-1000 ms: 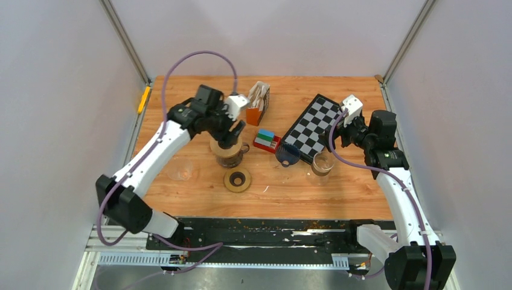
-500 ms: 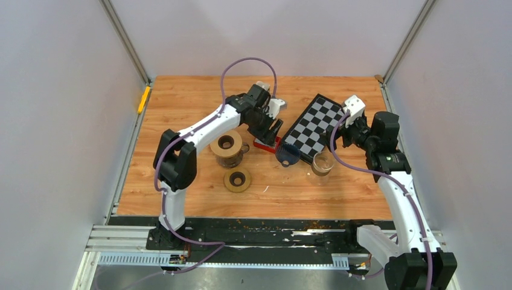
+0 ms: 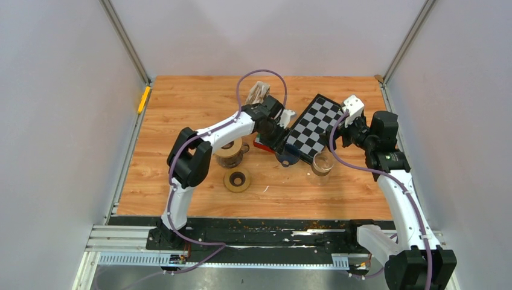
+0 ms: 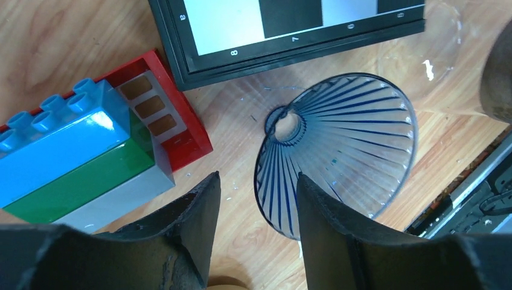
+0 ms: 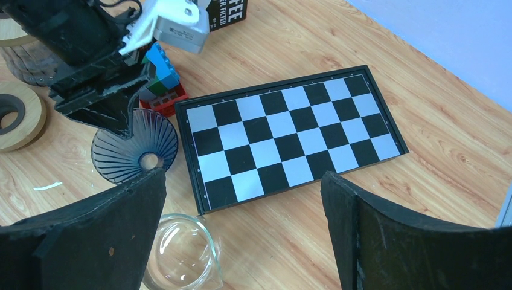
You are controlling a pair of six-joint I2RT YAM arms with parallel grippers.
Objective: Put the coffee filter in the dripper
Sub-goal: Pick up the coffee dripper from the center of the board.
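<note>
One blue ribbed dripper (image 4: pixel 344 151) upright on the table (image 3: pixel 181 90), narrow holed end down beside the one chessboard (image 5: pixel 290 139), wide mouth up, one coffee filter box (image 3: pixel 257 92) behind, left gripper (image 4: pixel 256 182) over the dripper, fingers apart and empty, right gripper (image 5: pixel 241 181) spread wide.

The dripper (image 4: pixel 338 151) is a blue, see-through cone with thin ribs. It stands upright on the wooden table (image 3: pixel 181 109), narrow end just beside the chessboard (image 4: pixel 290 24). The coffee filter box (image 3: pixel 258 93) stands upright farther back.

Left gripper (image 4: pixel 256 181) half-spread, right gripper (image 5: pixel 241 178) spread wide
</note>
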